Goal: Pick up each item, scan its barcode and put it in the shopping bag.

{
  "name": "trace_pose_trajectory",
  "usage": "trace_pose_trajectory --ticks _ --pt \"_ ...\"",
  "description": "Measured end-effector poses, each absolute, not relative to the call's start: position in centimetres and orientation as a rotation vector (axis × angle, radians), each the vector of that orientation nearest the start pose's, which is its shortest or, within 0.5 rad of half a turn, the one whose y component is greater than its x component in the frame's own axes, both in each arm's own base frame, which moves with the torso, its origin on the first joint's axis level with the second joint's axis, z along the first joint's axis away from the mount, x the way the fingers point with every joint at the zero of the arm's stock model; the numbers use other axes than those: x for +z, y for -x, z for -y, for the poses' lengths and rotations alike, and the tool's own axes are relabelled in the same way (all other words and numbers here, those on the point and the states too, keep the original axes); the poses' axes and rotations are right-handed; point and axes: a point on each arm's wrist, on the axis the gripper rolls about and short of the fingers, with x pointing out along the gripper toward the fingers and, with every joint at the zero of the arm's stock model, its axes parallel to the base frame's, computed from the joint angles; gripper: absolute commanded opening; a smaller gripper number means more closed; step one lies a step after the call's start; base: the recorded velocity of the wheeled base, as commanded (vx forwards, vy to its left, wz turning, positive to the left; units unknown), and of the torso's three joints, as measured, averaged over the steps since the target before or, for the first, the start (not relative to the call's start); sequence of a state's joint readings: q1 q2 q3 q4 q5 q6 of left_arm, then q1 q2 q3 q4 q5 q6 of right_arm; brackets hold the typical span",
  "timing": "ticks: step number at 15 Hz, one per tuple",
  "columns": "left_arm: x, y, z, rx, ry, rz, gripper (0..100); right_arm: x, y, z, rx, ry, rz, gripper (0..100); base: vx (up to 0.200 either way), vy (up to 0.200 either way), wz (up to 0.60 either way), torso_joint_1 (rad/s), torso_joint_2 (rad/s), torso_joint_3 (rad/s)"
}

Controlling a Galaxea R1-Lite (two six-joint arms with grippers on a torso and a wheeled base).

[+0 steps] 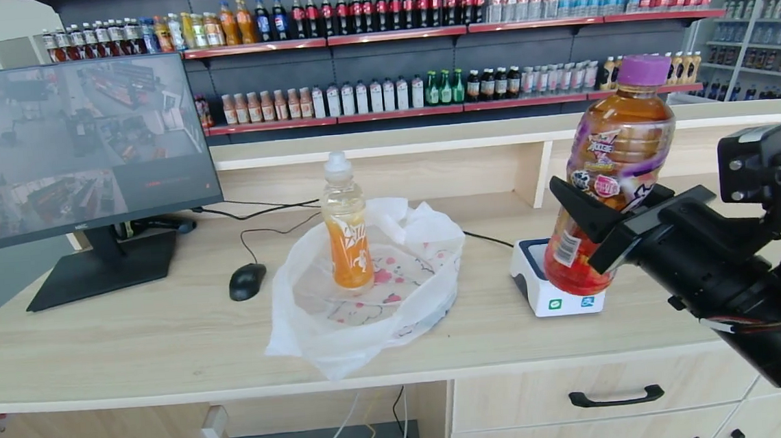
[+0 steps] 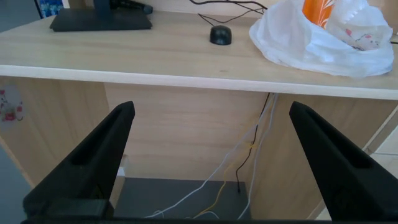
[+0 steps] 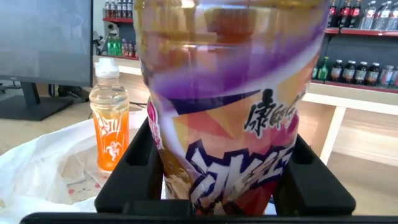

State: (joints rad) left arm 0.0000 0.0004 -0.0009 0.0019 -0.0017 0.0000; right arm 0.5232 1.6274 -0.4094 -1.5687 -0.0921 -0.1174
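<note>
A: Why does the right claw [image 1: 576, 226] hang that purple-capped clear plastic bottle of amber drink [image 1: 621, 127] there, on the right?

B: To scan it, I'd judge. Its fingers are clamped on the bottle's lower half and hold it tilted just over the small white scanner box [image 1: 554, 297].

A: And the orange drink bottle with the white cap [image 1: 348, 236]?

B: It stands upright inside the crumpled white plastic shopping bag [image 1: 422, 272], mid-surface. That one looks done.

A: Any writing?

B: The held bottle has a purple-and-white printed label with a white barcode-like patch low down. I won't read the print off.

A: The left claw [image 2: 211, 112]?

B: It is spread wide with nothing in it, low by the near edge of the pale wooden surface [image 1: 130, 333].
</note>
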Motion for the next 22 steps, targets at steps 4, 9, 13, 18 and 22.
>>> trace_pose_trajectory --ticks 4,9,13,18,22 --pt "7.6 2.3 0.0 -0.002 0.000 -0.001 100 19.6 -22.0 -12.7 0.419 -0.016 0.355 0 0.000 0.100 0.00 0.001 0.00 0.002" --pt "7.6 2.3 0.0 -0.002 -0.001 -0.001 100 20.0 -24.1 -15.7 0.476 -0.079 0.385 0 0.000 0.000 0.00 0.000 0.00 0.000" --pt "7.6 2.3 0.0 -0.001 -0.001 -0.001 100 19.2 -27.2 -19.0 0.503 -0.105 0.390 0 0.000 0.000 0.00 0.000 0.00 0.000" --pt "7.5 2.3 0.0 -0.001 -0.002 -0.002 100 16.1 -30.9 -22.0 0.486 -0.124 0.349 0 0.000 0.000 0.00 0.000 0.00 0.000" --pt "7.5 2.3 0.0 -0.002 -0.002 -0.002 100 13.7 -32.4 -22.3 0.471 -0.104 0.301 0 0.000 0.000 0.00 0.000 0.00 0.000"
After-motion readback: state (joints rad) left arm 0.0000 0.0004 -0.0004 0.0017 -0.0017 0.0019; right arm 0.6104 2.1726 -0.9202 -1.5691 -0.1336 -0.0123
